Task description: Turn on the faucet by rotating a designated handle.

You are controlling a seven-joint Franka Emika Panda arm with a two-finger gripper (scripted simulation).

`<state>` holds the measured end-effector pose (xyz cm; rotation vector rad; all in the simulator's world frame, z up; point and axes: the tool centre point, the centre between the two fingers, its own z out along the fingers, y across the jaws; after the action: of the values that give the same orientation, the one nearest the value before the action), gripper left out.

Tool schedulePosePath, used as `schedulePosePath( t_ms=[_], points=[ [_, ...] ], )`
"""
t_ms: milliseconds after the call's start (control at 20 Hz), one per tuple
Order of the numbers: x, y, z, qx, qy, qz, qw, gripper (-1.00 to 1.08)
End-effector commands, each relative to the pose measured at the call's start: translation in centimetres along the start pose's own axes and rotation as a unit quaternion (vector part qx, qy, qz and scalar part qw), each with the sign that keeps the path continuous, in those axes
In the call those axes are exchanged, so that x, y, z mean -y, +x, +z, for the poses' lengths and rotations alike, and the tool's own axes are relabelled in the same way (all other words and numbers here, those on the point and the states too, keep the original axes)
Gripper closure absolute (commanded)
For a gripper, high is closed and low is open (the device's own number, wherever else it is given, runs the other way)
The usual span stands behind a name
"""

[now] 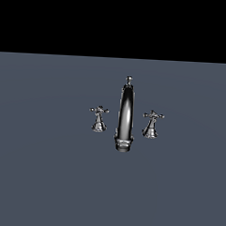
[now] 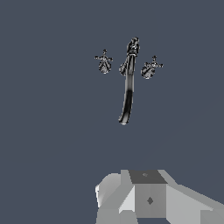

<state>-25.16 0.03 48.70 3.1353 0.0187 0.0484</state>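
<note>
The chrome faucet (image 1: 126, 116) stands on the flat grey surface, its long arched spout ending in a ribbed collar, with a small knob on top. The handle (image 1: 99, 119), a small cross on an upright narrow base, is at the exterior view's left of the spout. Its twin (image 1: 152, 124), with the wider leaning cone base, is at the right. In the wrist view the faucet (image 2: 128, 87), the handle (image 2: 104, 62) and the twin (image 2: 151, 68) lie far off. Only the grey body of my gripper (image 2: 148, 199) shows there. Its fingers are out of view.
A plain grey floor (image 1: 46, 177) surrounds the faucet set. No other objects show. The arm does not appear in the exterior view.
</note>
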Motion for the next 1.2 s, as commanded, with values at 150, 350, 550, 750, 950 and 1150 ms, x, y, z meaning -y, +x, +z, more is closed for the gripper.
schedulePosePath(
  t_ms=[150, 350, 550, 750, 950, 1150],
  points=[
    [1.7, 1.6, 5.9, 0.048, -0.021, -0.033, 0.9981, 0.09],
    [1.1, 3.2, 13.2, 0.092, -0.009, 0.007, 0.9957, -0.07],
    [-0.5, 4.4, 19.2, 0.117, -0.015, 0.040, 0.9923, 0.23],
    [5.8, 8.1, 22.6, 0.098, -0.015, -0.051, 0.9938, 0.13],
    [6.0, 9.1, 26.7, 0.103, 0.004, -0.098, 0.9898, 0.26],
    [11.5, 13.7, 29.1, 0.059, 0.012, -0.179, 0.9821, 0.19]
  ],
)
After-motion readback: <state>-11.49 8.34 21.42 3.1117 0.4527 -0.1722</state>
